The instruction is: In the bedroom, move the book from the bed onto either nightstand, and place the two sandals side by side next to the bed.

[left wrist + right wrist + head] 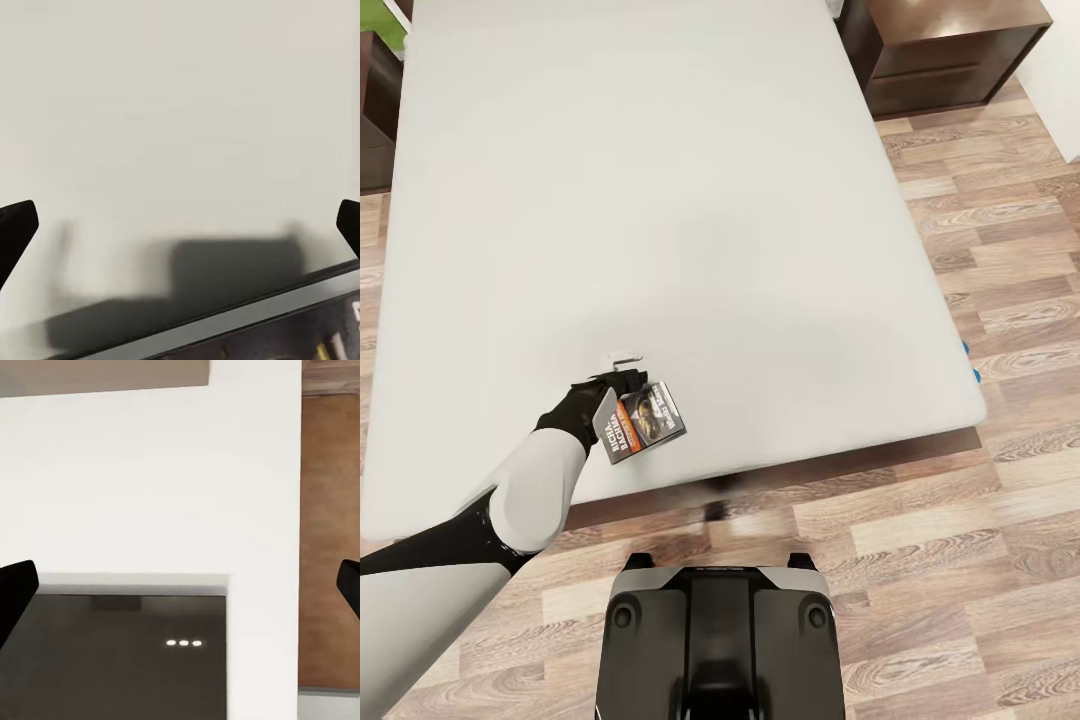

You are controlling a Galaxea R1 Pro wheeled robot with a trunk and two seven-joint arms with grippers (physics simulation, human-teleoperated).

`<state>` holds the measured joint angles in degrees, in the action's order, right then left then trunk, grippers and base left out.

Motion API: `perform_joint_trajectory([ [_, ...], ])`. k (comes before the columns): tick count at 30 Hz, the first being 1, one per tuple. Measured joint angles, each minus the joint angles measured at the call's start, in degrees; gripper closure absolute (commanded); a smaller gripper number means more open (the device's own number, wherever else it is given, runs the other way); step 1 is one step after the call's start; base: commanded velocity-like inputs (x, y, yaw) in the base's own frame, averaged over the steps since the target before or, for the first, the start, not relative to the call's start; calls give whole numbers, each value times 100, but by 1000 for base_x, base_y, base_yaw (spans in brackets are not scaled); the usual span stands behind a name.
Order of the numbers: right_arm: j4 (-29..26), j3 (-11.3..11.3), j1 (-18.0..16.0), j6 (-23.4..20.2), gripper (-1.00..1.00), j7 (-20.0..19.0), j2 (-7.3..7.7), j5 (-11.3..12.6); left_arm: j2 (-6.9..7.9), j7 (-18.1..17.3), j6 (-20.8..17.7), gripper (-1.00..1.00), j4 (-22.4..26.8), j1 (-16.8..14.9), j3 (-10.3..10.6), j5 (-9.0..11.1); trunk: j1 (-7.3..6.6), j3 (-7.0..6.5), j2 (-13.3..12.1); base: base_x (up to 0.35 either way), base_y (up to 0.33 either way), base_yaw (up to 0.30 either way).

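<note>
Overhead, from the head camera, the bed (660, 200) fills most of the picture, its pale mattress running from 12 o'clock down to about 7 o'clock; the left gripper (622, 385) sits near the mattress's near edge at roughly 8 to 9 o'clock from the picture's middle; the book (643, 420) lies touching it on its 5 o'clock side, cover up, orange band and white lettering visible; whether the pincer is clamped on the book or merely resting against it cannot be told from here. A nightstand (950, 50) stands at 1 o'clock, well apart from the book, beyond the bed's far corner; a sliver of bright blue, probably a sandal (970, 362), peeks out at the bed's edge at 3 o'clock. The likely risk: the book is thin and lies flat on a soft surface, so the fingers may skid over it or push it off the near edge onto the floor (960, 560).

Next, the left wrist camera: the two dark fingertips (16, 229) stand wide apart, at 9 and 3 o'clock, nothing between them but mattress; the book's edge (300, 315) crosses at 5 o'clock, behind the tips.

Lastly, the right wrist camera: its fingertips (16, 592) are likewise spread wide, holding nothing, facing a white wall (150, 472).
</note>
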<state>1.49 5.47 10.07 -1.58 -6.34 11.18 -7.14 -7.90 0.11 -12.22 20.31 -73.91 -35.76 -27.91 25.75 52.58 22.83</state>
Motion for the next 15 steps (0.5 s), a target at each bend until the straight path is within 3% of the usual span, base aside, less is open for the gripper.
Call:
perform_joint_trajectory([
  [15,22,1,-14,-1,-100,-14,64,0,-11,-19,135,-100,100,39,10,0,0,0,0,0,0,0],
])
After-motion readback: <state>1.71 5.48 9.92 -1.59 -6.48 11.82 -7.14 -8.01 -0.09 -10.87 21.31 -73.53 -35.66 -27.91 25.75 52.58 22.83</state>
